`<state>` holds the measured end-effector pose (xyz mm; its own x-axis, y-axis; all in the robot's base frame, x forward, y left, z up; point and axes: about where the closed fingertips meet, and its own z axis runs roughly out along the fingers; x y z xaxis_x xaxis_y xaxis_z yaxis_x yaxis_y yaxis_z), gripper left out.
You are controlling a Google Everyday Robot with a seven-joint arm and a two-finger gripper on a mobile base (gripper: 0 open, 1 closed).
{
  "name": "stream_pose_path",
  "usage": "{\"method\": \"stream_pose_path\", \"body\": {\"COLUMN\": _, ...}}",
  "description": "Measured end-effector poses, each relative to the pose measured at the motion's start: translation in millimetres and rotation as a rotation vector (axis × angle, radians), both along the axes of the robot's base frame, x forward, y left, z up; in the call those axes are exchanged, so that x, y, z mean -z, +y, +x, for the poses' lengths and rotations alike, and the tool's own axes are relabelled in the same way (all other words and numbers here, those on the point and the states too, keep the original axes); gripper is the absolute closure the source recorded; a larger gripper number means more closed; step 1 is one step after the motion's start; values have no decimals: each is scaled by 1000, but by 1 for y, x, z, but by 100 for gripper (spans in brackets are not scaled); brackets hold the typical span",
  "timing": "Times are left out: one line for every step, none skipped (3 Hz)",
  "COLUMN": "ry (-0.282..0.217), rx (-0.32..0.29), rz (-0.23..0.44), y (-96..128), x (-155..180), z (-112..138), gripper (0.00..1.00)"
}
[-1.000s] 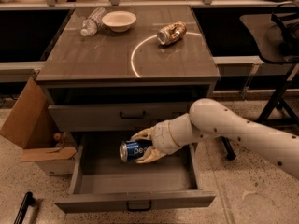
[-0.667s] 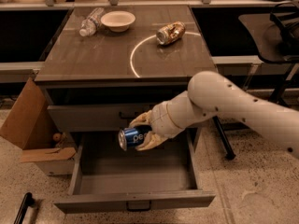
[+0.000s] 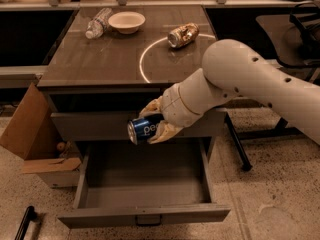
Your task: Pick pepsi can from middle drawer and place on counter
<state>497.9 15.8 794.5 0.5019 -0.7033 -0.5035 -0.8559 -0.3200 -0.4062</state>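
A: Which way does the pepsi can (image 3: 145,129) point?

B: It lies on its side, long axis left to right, one silver end toward the left of the frame; it hangs at centre frame, above the open middle drawer (image 3: 145,194) and below the counter's (image 3: 100,59) front edge.

A: And the arm (image 3: 250,84)?

B: It comes in from the right edge, reaching down-left; the gripper (image 3: 152,123) sits at centre frame, fingers pinching the can from above and below.
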Motion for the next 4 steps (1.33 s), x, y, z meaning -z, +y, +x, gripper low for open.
{"method": "stream_pose_path", "body": {"ry": 5, "rx": 13, "rz": 4, "y": -8, "x": -20, "z": 12, "gripper": 100}}
{"method": "stream_pose_path", "body": {"ry": 4, "rx": 44, "rz": 6, "y": -25, "x": -60, "z": 36, "gripper": 100}}
{"method": "stream_pose_path", "body": {"ry": 21, "rx": 105, "rz": 28, "y": -32, "x": -90, "z": 73, "gripper": 100}}
{"method": "stream_pose_path", "body": {"ry": 55, "rx": 179, "rz": 119, "y": -21, "x": -101, "z": 116, "gripper": 100}}
